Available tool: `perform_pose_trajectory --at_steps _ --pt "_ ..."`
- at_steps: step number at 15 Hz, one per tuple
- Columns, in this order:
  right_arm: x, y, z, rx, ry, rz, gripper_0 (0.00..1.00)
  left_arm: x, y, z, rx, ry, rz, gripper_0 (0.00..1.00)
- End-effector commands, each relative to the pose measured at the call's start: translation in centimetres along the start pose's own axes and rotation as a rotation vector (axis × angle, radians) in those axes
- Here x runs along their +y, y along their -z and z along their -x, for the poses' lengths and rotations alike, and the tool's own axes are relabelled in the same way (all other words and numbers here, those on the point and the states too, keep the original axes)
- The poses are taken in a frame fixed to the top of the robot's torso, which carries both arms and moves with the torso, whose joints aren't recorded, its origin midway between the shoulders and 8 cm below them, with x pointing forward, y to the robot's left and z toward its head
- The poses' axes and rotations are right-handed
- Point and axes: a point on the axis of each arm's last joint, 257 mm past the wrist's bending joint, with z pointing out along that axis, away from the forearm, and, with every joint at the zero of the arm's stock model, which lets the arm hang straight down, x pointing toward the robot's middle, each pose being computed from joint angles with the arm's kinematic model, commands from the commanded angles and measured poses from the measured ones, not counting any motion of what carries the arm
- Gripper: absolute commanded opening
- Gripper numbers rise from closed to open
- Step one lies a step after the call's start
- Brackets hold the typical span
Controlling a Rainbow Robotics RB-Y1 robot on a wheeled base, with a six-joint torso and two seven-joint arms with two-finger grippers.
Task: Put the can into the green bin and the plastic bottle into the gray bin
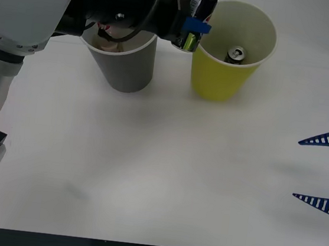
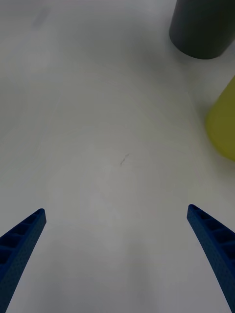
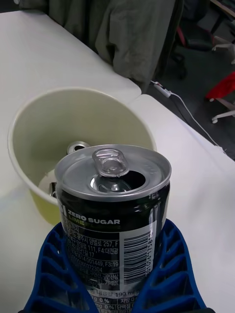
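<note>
My left gripper [image 1: 196, 26] is shut on the can [image 1: 200, 5], a dark can with green and white print and a silver top [image 3: 115, 168]. It holds the can upright at the green bin's [image 1: 217, 75] left rim. In the left wrist view the blue fingers [image 3: 54, 264] clasp the can's body, with the green bin [image 3: 29, 146] just behind it. A second can [image 1: 236, 54] lies inside that bin. The gray bin [image 1: 126, 65] stands to its left, under my left arm. A bit of red and brown [image 1: 107, 33] inside it may be the plastic bottle. My right gripper [image 1: 297, 169] is open.
The white table [image 1: 147, 174] spreads wide in front of both bins. My right gripper [image 2: 116, 209] hovers over bare tabletop at the right edge, with the gray bin [image 2: 203, 29] and green bin [image 2: 223, 127] farther off. Beyond the table's far edge [image 3: 161, 105] are chairs, a cable and hanging clothes.
</note>
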Motion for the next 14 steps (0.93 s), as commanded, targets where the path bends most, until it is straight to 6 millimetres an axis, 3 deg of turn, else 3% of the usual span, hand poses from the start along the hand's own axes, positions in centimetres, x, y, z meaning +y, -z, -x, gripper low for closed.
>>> perform_pose_trajectory --at_steps 1,5,11,14 --pt "0.0 0.0 0.0 0.0 0.0 0.0 1.0 -0.2 -0.9 2.8 -0.012 -0.008 -0.001 0.0" --pt "0.0 0.0 0.0 0.0 0.0 0.0 1.0 0.3 -3.6 5.1 -0.013 -0.02 0.023 0.0" --pt "0.0 0.0 0.0 0.0 0.0 0.0 1.0 2.0 -8.2 5.5 0.009 -0.063 0.072 0.0" --pt "0.0 0.0 0.0 0.0 0.0 0.0 1.0 2.1 -10.2 4.8 -0.002 -0.078 0.091 0.0"
